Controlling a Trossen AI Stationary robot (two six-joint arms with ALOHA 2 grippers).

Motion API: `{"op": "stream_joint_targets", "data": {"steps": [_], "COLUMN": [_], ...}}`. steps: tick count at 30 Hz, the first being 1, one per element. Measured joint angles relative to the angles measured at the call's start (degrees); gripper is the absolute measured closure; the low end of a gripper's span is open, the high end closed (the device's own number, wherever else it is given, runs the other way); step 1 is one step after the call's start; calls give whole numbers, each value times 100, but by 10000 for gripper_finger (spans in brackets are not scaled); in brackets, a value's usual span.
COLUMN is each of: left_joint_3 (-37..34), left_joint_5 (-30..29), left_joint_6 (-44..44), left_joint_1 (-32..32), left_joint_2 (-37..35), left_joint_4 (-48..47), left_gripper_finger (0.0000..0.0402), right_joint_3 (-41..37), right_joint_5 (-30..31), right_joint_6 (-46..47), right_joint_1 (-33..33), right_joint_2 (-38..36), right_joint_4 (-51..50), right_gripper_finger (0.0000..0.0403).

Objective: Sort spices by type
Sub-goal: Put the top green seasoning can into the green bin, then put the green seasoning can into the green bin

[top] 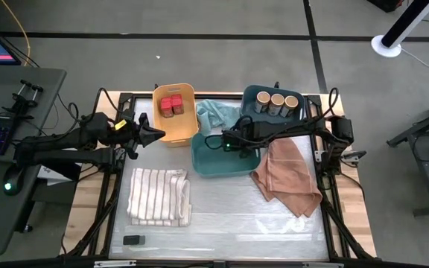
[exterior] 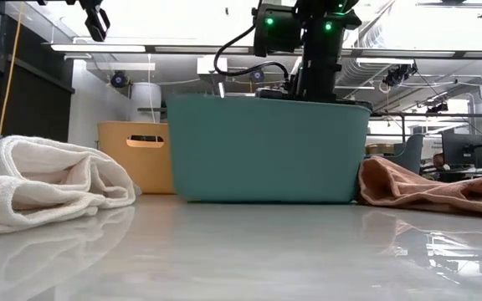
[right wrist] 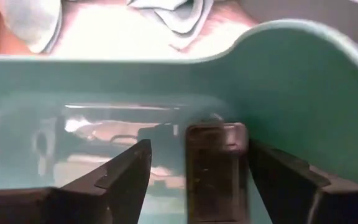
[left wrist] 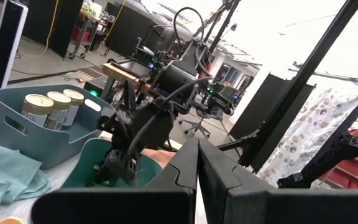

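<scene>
We see two red jars sorted in the yellow bin and three tan-lidded jars in the far teal bin, near the table's far edge. Our right claw stands apart around a black tin inside the middle teal bin. One tin waits near the front-left corner. Our left claw hangs together beside the yellow bin.

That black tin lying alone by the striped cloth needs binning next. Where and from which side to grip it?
Probably from straight above: the black tin lies flat and low on the table, leaving little side wall for a level approach. Pinch it across its narrow width at mid-length. The striped cloth lies apart, so nothing crowds it.
</scene>
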Motion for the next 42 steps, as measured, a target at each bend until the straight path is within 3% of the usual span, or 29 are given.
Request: {"op": "stream_joint_targets", "data": {"steps": [4,14,21,24,34,42], "left_joint_3": [0,0,0,150,1382,2065], "left_joint_5": [-1,-1,191,290,-582,-1061], "left_joint_6": [0,2,28,154,789,-401], "left_joint_1": [0,0,-135,-522,-2168,-3908], "left_joint_2": [0,0,2,155,1429,2338], "left_joint_4": [0,-38,-168,-626,-3506,-4969], "left_gripper_finger": [401,402,402,401,401,402], "right_joint_3": [234,1499,2133,2170,2168,2164], "right_joint_5": [46,147,-288,-244,-282,-288], "right_joint_6": [-218,-1895,-2365,-2482,-3009,-3628], "right_joint_1": [-22,-48,35,120,72,-119], "right_joint_2": [2,-63,-68,-68,-66,-66], "right_joint_4": [-131,-190,-172,-112,49,171], "right_gripper_finger": [141,141,141,141,141,141]}}
